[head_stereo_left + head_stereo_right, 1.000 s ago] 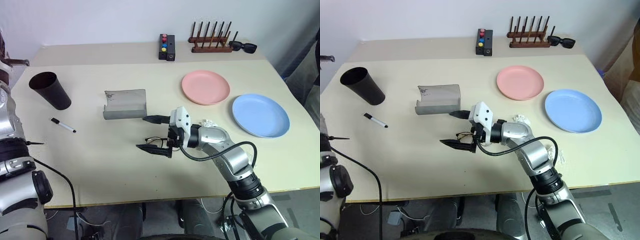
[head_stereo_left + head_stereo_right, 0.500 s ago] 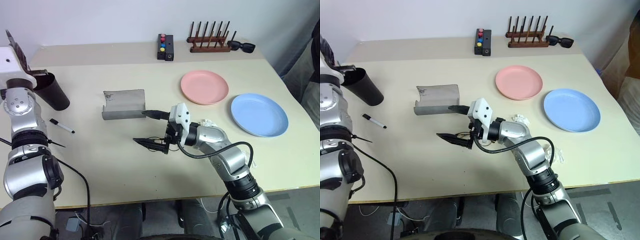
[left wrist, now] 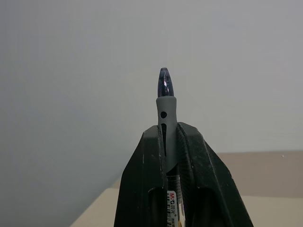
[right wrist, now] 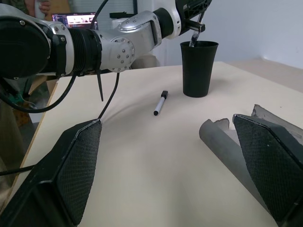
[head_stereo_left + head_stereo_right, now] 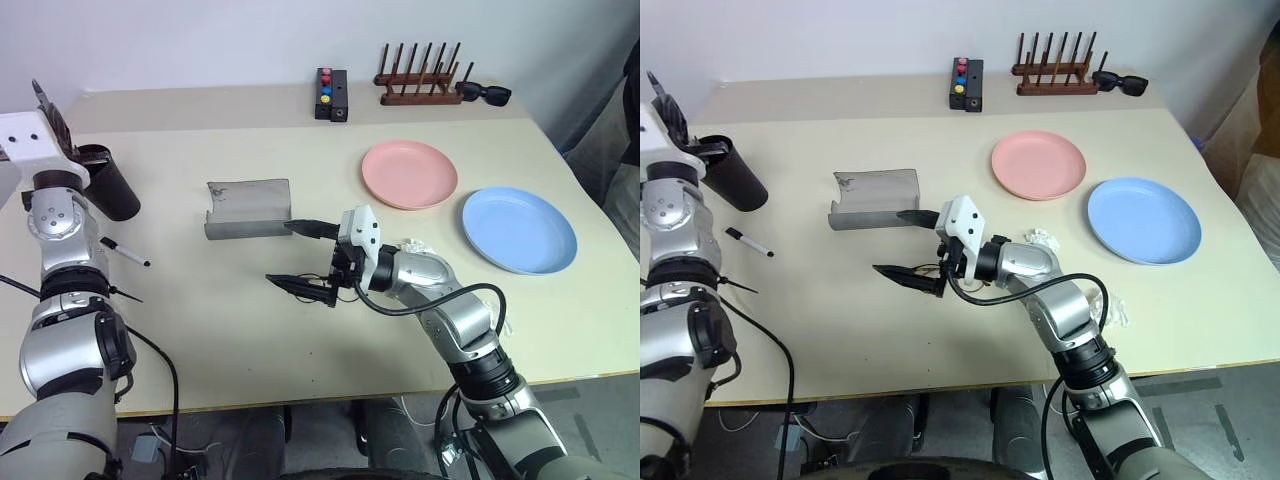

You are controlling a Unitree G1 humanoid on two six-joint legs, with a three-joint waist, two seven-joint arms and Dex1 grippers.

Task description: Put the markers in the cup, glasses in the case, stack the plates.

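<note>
At the table's far left my left gripper (image 5: 41, 93) is shut on the dark grey marker (image 3: 165, 101), just above the dark cup (image 5: 110, 186). The marker's lower end (image 4: 193, 40) hangs at the cup's rim. The white marker (image 5: 125, 251) lies on the table in front of the cup. The grey case (image 5: 250, 210) lies open at mid-table. Just in front of it my right gripper (image 5: 298, 258) is open, pointing left. The wire glasses (image 5: 931, 270) lie on the table by its lower finger, partly hidden. The pink plate (image 5: 410, 173) and blue plate (image 5: 518, 228) lie side by side at the right.
Along the back edge stand a black box with coloured buttons (image 5: 333, 95), a wooden peg rack (image 5: 420, 86) and black sunglasses (image 5: 487, 94). A crumpled white scrap (image 5: 415, 246) lies beside my right forearm.
My left arm has come into view from the left and lowered the grey marker over the cup. The right gripper has stayed open in the same place.
</note>
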